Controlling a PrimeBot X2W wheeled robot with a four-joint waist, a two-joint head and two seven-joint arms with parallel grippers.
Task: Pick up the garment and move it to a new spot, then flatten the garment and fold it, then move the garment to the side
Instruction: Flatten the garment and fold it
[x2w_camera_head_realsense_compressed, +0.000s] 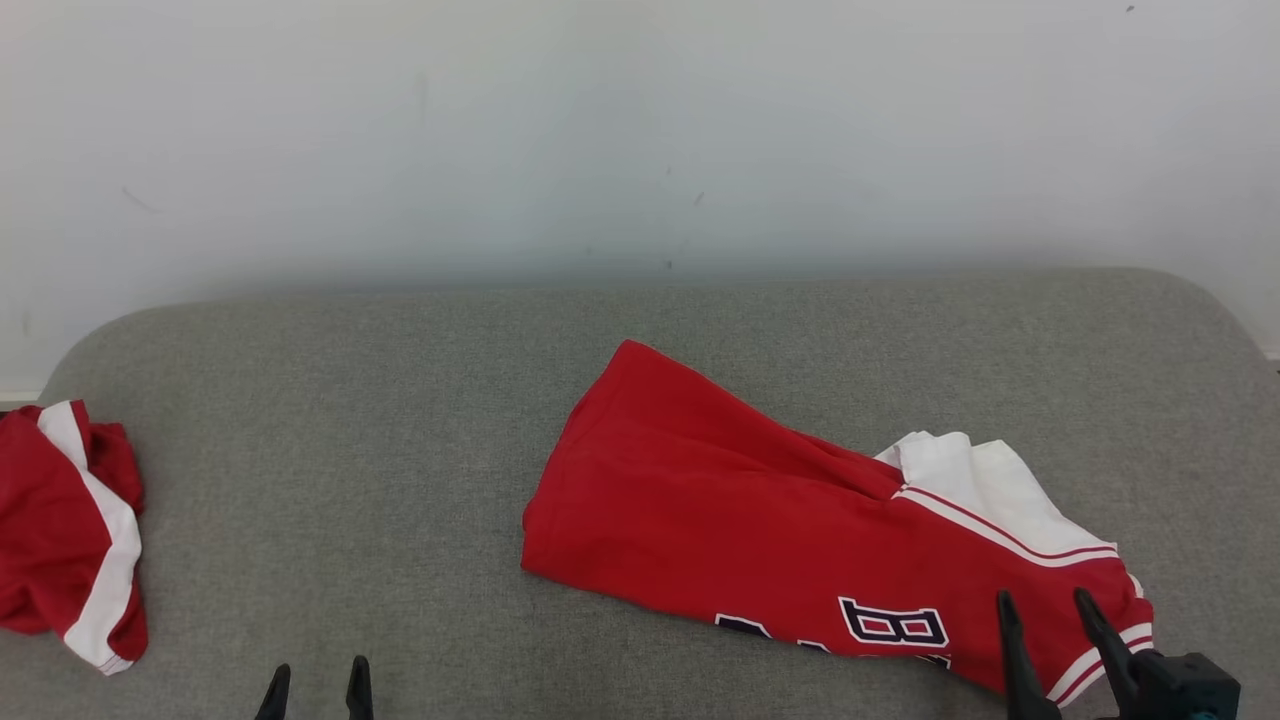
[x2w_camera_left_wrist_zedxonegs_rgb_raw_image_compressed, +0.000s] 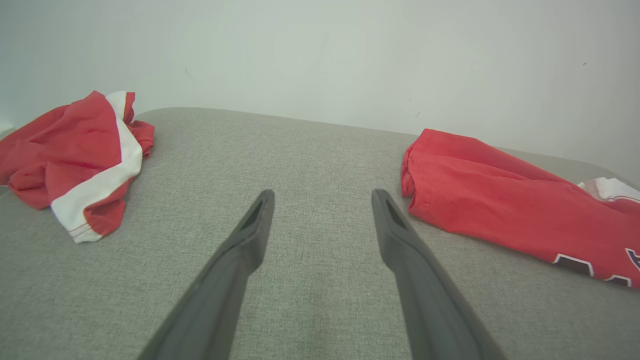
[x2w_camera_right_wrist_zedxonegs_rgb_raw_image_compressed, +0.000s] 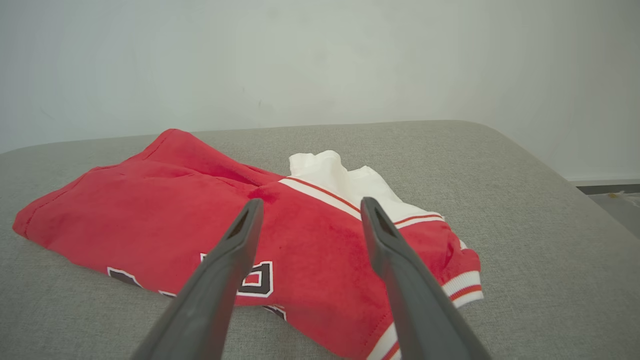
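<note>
1. A grey padded bench (x2w_camera_head_realsense_compressed: 350, 400) stands against a pale wall (x2w_camera_head_realsense_compressed: 600, 130).
2. The garment (x2w_camera_head_realsense_compressed: 760, 510), red with white parts, lies right of the bench's middle. It is loosely laid out, not flat.
3. Its plain red end points toward the bench's middle. Its white panel (x2w_camera_head_realsense_compressed: 980, 480) and striped trim lie toward the right end.
4. Dark outlined lettering (x2w_camera_head_realsense_compressed: 893, 622) shows along the garment's near edge.
5. The right pincer (x2w_camera_head_realsense_compressed: 1043, 605) is at the lower right, released, its two fingers spread and grasping nothing.
6. In the right wrist view that pincer (x2w_camera_right_wrist_zedxonegs_rgb_raw_image_compressed: 311, 205) points over the garment (x2w_camera_right_wrist_zedxonegs_rgb_raw_image_compressed: 150, 215), with the red-and-white seam between its tips. The fingers do not touch the cloth.
7. The left pincer (x2w_camera_head_realsense_compressed: 318, 680) is at the lower left, also released and empty.
8. In the left wrist view it (x2w_camera_left_wrist_zedxonegs_rgb_raw_image_compressed: 322, 200) is over bare bench, with the garment (x2w_camera_left_wrist_zedxonegs_rgb_raw_image_compressed: 500, 210) just off to its right.
9. A crumpled red-and-white bundle (x2w_camera_head_realsense_compressed: 50, 520) lies at the bench's far left edge, well apart from the garment. It also shows in the left wrist view (x2w_camera_left_wrist_zedxonegs_rgb_raw_image_compressed: 70, 145).
</note>
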